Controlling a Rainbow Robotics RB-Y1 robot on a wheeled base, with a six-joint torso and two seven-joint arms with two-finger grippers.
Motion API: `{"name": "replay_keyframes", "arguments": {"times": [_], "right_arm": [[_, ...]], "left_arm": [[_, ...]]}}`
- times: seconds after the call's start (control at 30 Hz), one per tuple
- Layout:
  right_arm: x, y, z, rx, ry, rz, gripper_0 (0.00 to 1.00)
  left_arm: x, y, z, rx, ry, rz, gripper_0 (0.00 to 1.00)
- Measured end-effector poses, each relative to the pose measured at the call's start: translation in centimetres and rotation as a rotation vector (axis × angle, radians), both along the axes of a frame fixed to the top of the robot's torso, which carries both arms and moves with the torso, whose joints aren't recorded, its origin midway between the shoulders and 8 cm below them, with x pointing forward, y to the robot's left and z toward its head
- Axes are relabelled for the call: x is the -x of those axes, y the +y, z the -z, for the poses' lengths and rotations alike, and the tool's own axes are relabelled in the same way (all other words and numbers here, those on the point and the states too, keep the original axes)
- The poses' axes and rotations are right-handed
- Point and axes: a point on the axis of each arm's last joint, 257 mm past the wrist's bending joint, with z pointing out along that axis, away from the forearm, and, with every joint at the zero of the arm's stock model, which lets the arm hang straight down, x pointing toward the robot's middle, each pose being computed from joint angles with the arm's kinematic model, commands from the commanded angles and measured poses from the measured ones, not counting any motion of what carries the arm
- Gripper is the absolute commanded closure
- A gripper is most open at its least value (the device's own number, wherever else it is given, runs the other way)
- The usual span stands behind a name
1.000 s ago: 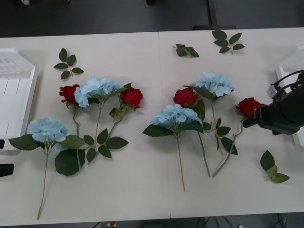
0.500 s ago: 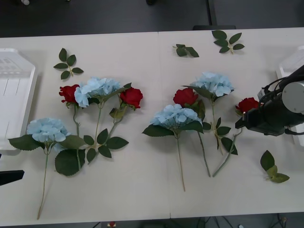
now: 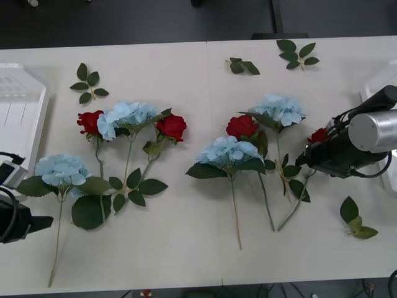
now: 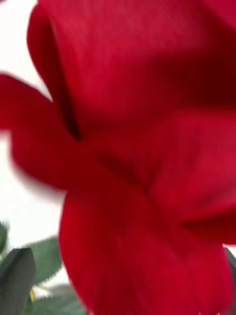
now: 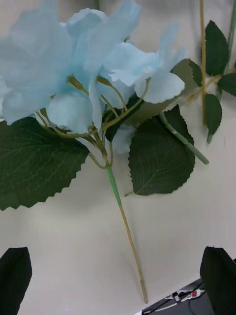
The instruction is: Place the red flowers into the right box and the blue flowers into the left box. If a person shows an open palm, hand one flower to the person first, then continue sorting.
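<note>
Both of our arms have moved since a moment ago. Our right gripper [image 3: 305, 159] has slid further in from the right side and now sits right up against the red rose [image 3: 319, 135] at the far right of the table [image 3: 198, 254], hiding most of its bloom. In the right wrist view that rose [image 4: 142, 162] is so close that its red petals cover nearly everything, so we cannot tell if those fingers are spread or pressed together.

Our left gripper [image 3: 43, 222] has come down and in from the left edge and now hangs just beside the stem of the nearest blue flower [image 3: 62, 169]. In the left wrist view its two black fingers [image 5: 14, 280] are spread wide apart at the corners, and the blue flower [image 5: 73, 74] lies flat on the table between them and further off, with its thin stem pointing toward us. Nothing is pinched.

Other flowers lie across the table, red and blue mixed together. The left box [image 3: 18, 124] sits at the left edge, and part of the right box [image 3: 379, 84] peeks out behind our right arm.
</note>
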Motion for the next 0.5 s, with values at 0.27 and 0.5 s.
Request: {"name": "replay_keyframes", "arguments": {"times": [0.27, 0.5], "right_arm": [[-0.8, 0.7, 0.1, 0.001, -0.026, -0.001, 0.00], [-1.4, -0.1, 0.1, 0.027, -0.047, 0.007, 0.00]], "left_arm": [[-1.4, -0.2, 2.1, 0.003, 0.030, -0.002, 0.00], [-2.3, -0.7, 4.0, 0.005, 0.060, 0.007, 0.00]]}}
